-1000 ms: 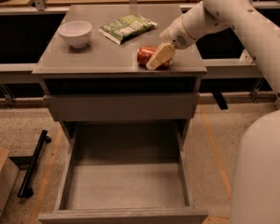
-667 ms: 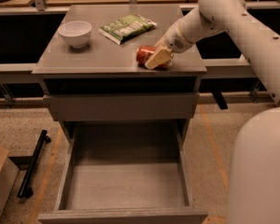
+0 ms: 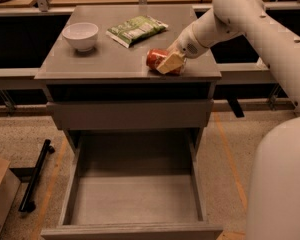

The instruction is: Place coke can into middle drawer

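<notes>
- Now, the gripper [image 3: 168,64] is down on the coke can [image 3: 154,58], which lies on its side near the right front of the cabinet top [image 3: 115,59]. One tan pad [image 3: 171,61] is laid across the can's near side and the other is hidden, so it cannot be told whether the fingers are clamped or loose.
- First worry: a round can on its side is easily rolled. If it is pinched off-centre, it could be squeezed out toward the front edge, which is close, and lost to the floor.
- Second worry: a shallow hold could be shaken loose on the way down. A can dropped from height would likely bounce or roll on the smooth floor of the middle drawer [image 3: 72,184].
- Third worry: the closed drawer front [image 3: 130,115] sits between the top and the open tray. It could be clipped by the arm [image 3: 250,19] or the can if the descent is taken too close in.
- Further out, the green snack bag [image 3: 136,29] and the white bowl [image 3: 80,35] are set well apart from the can, so trouble is hardly expected there.
- Around the cabinet, a speckled floor [image 3: 230,154] with orange tape lines is seen. A black bar [image 3: 36,176] and a cardboard box [image 3: 0,194] lie at the left.
</notes>
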`<state>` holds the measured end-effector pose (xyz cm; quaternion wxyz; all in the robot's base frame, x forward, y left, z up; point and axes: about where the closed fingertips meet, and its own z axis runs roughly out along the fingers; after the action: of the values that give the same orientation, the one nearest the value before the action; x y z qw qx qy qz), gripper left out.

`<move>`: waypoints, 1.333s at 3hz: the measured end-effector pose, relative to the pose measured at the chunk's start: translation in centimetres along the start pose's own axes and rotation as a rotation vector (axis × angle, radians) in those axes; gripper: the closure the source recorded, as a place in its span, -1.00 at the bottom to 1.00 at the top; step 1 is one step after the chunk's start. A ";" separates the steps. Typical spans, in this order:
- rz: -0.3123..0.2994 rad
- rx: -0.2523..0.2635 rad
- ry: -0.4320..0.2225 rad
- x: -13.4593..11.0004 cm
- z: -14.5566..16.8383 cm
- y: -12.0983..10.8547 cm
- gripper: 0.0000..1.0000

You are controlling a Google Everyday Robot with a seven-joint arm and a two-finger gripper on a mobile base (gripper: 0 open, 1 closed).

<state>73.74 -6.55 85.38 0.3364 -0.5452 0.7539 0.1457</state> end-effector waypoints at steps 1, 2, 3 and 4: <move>0.000 0.000 0.000 -0.1 -0.1 0.0 1.00; -0.009 -0.008 0.022 0.2 -1.8 2.2 1.00; -0.021 -0.006 0.058 0.7 -6.5 7.2 1.00; -0.035 -0.011 0.100 1.7 -9.7 10.5 1.00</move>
<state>60.38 -9.62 89.77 0.2977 -0.5669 0.7593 0.1162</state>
